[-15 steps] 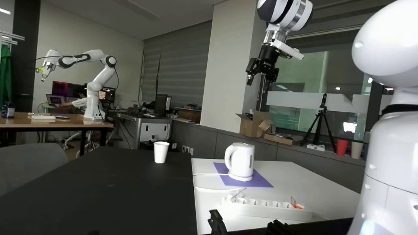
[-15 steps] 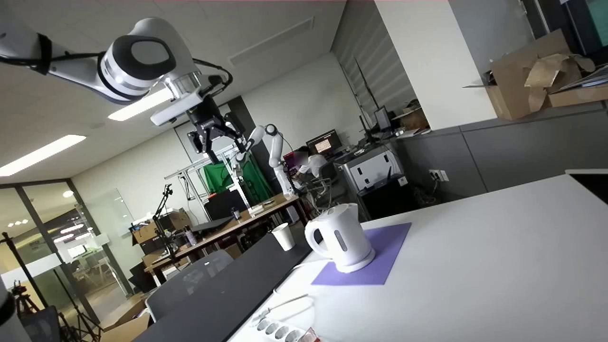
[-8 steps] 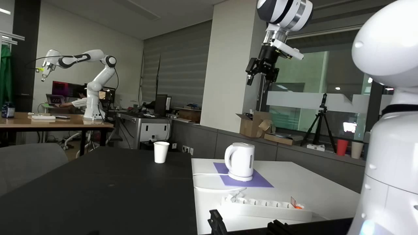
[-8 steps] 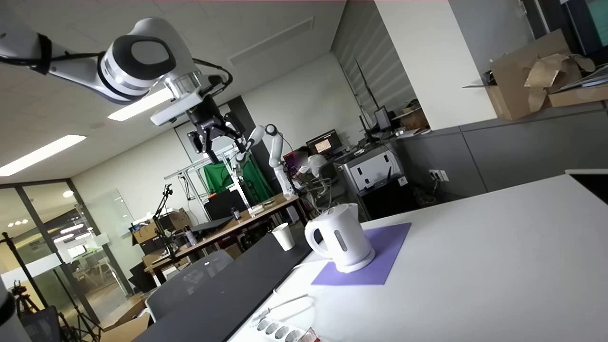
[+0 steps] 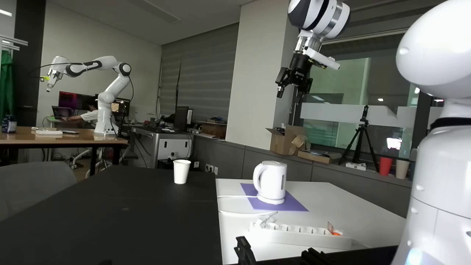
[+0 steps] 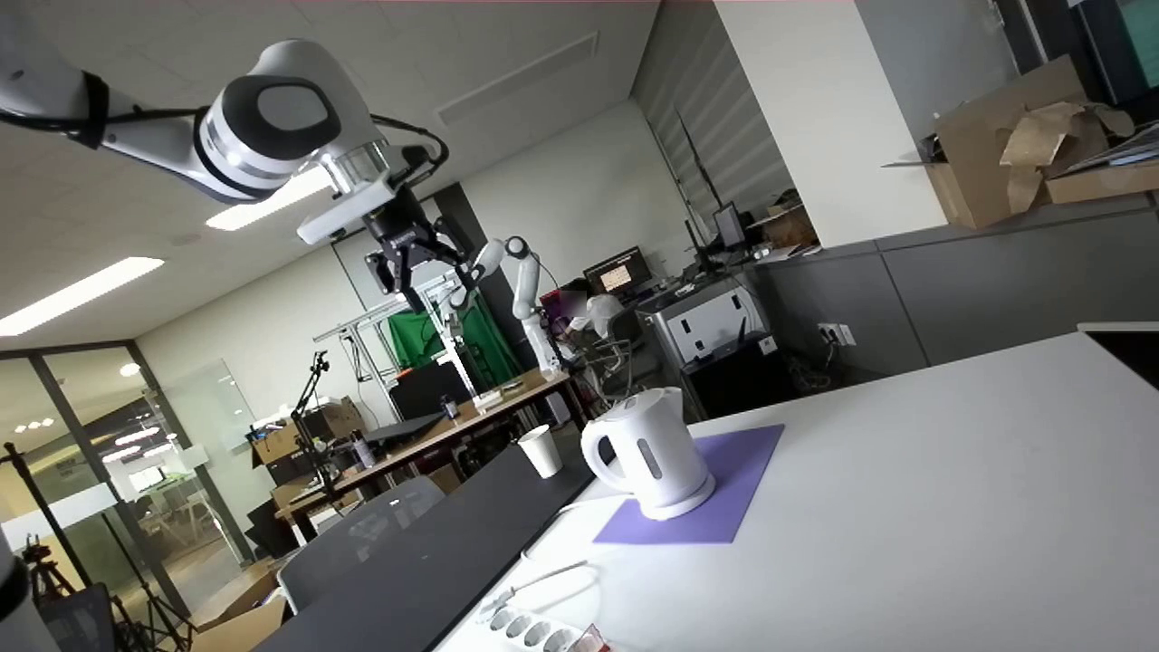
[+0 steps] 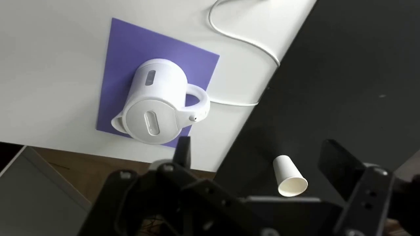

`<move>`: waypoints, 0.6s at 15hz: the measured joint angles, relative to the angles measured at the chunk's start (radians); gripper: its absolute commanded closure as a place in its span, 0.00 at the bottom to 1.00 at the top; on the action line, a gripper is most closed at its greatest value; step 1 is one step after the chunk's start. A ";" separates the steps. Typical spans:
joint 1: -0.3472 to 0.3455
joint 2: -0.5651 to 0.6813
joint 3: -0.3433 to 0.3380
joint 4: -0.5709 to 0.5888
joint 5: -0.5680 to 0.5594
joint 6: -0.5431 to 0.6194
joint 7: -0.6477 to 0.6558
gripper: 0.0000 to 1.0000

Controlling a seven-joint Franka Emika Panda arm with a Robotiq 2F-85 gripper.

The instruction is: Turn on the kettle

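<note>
The white kettle (image 5: 273, 184) stands upright on a purple mat (image 5: 294, 204) on the white table; it also shows in an exterior view (image 6: 665, 462). In the wrist view the kettle (image 7: 160, 82) is seen from above, with its loop handle turned right and a small round nub on top of the handle. A white cord runs from its base side. My gripper (image 5: 290, 94) is open and empty, high above the tables and well apart from the kettle; it also shows in an exterior view (image 6: 441, 292). In the wrist view its fingers (image 7: 256, 147) are wide apart.
A white paper cup (image 5: 181, 172) stands on the black table (image 5: 121, 206); in the wrist view the cup (image 7: 285, 173) appears between the fingers, far below. A white power strip (image 5: 301, 235) with a plugged cable lies on the white table (image 5: 349, 213) near the arm's base.
My arm and gripper have shifted slightly, left in an exterior view, right and a little down in an exterior view. The kettle and cup have not moved.
</note>
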 measured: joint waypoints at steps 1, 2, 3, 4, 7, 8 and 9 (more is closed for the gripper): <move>0.000 0.024 0.002 0.000 0.000 0.037 -0.006 0.00; 0.000 0.056 0.006 0.003 0.000 0.080 -0.011 0.00; 0.000 0.097 0.010 0.010 0.000 0.126 -0.018 0.00; 0.000 0.141 0.015 0.020 -0.001 0.169 -0.023 0.25; -0.001 0.289 0.040 0.074 -0.009 0.260 -0.027 0.40; -0.002 0.339 0.049 0.098 -0.018 0.277 -0.027 0.49; -0.006 0.387 0.058 0.123 -0.031 0.292 -0.026 0.55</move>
